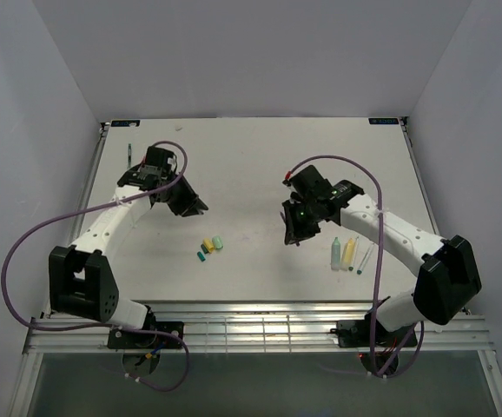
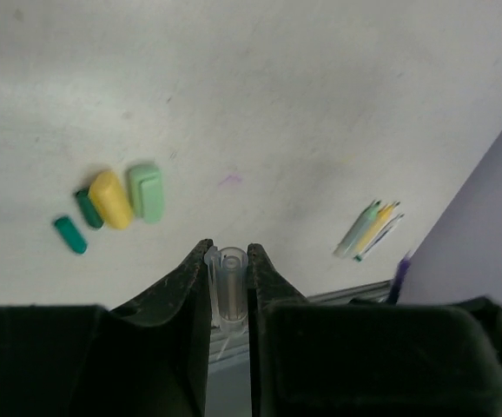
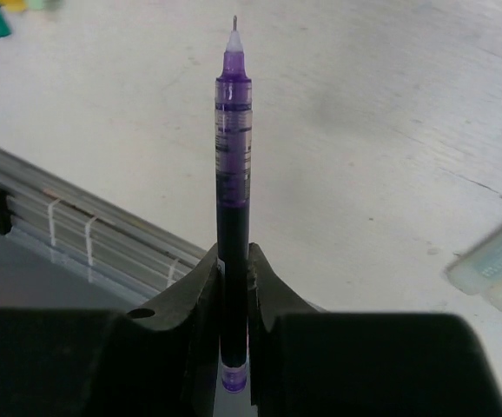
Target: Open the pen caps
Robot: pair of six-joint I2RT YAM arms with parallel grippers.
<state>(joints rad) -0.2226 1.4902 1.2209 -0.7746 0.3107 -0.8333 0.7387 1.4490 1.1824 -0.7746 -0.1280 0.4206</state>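
Our left fingers (image 2: pixel 190 280) are clamped on a clear cap (image 2: pixel 231 282), which stands upright between their tips, over the left half of the table (image 1: pixel 260 156). Just right of them and nearer to us, four loose caps (image 1: pixel 209 248) lie close together on the table: two teal, one yellow and one light green. Farther right, our right fingers (image 3: pixel 270 280) are clamped on a purple pen (image 3: pixel 233 148) by its rear barrel, its bare tip pointing away from them. Right of those fingers, the other pens (image 1: pixel 348 254) lie side by side, toward the table's near edge.
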